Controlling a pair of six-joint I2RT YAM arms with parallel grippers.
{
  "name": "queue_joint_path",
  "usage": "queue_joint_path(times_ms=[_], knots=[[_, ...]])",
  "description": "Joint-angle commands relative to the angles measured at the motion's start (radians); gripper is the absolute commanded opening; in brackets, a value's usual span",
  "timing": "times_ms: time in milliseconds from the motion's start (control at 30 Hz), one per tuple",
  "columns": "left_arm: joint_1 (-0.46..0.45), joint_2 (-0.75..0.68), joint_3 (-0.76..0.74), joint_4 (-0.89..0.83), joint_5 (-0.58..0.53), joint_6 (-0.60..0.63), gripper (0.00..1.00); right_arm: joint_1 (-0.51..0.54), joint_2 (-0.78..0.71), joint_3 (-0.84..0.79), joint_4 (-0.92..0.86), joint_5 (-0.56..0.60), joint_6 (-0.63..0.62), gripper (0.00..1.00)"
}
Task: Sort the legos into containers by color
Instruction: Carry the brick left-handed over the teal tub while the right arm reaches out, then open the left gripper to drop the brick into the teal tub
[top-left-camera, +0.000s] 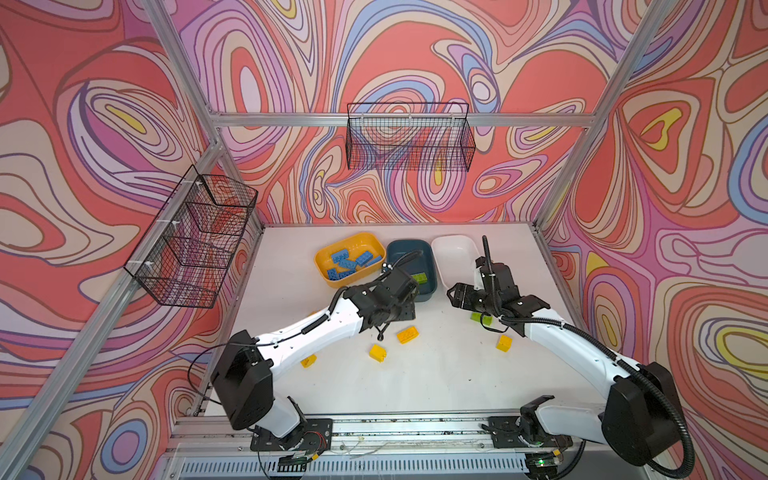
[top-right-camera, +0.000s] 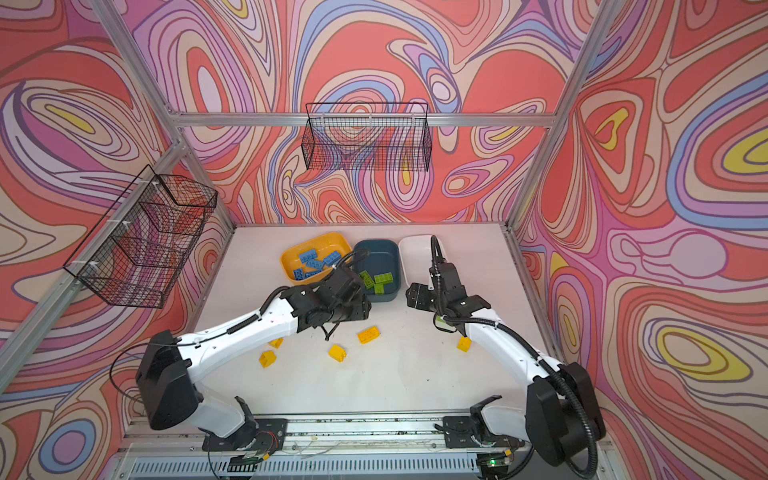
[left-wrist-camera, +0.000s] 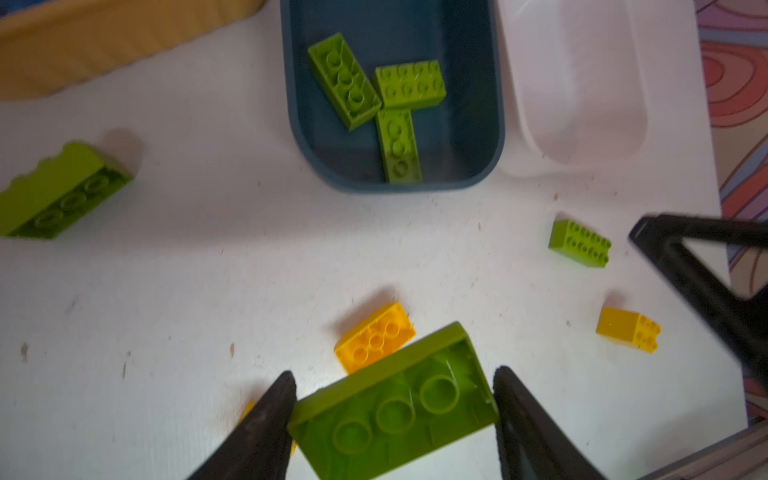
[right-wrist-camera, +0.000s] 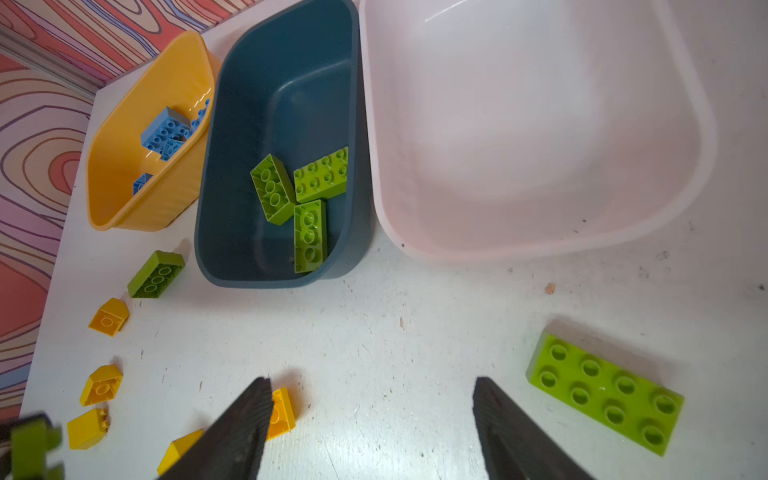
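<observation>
Robot lab test cell. Bare aluminium frame (top-left-camera: 399, 119) boxed in by printed swirl-pattern wall panels (top-left-camera: 104, 104), a white tabletop (top-left-camera: 436, 386) inside. Left arm (top-left-camera: 307, 332) and right arm (top-left-camera: 561, 336), white shells with black joints, stand bolted to a metal rail (top-left-camera: 407, 426) at the front edge with cables exposed; black wire baskets (top-left-camera: 409, 137) hang from the frame.

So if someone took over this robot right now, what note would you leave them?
Left end effector: shut on a green brick, short of the teal tub.
Right end effector: open, empty, over the table near a loose green brick.
Done: blue bricks in the yellow tub; three green bricks in the teal tub.
Left: the held brick, that loose one, another green brick by the teal tub, several yellow bricks; the white tub holds none.
</observation>
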Motion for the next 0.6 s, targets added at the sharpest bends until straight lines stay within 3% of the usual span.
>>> queue_joint_path(times_ms=[0,200,367,567], knots=[[0.065,0.148,0.142,-0.021,0.069,0.129,0.58,-0.004,-0.044,-0.032,-0.006,-0.002,0.013,0.80],[0.142,0.402,0.423,-0.072,0.112,0.178,0.57,-0.005,-0.146,-0.074,-0.077,0.030,0.013,0.80],[0.171,0.506,0.563,-0.107,0.118,0.197,0.59,-0.004,-0.215,-0.109,-0.129,0.039,0.022,0.80],[0.194,0.527,0.629,-0.110,0.126,0.237,0.76,-0.004,-0.262,-0.144,-0.184,0.078,0.045,0.82]])
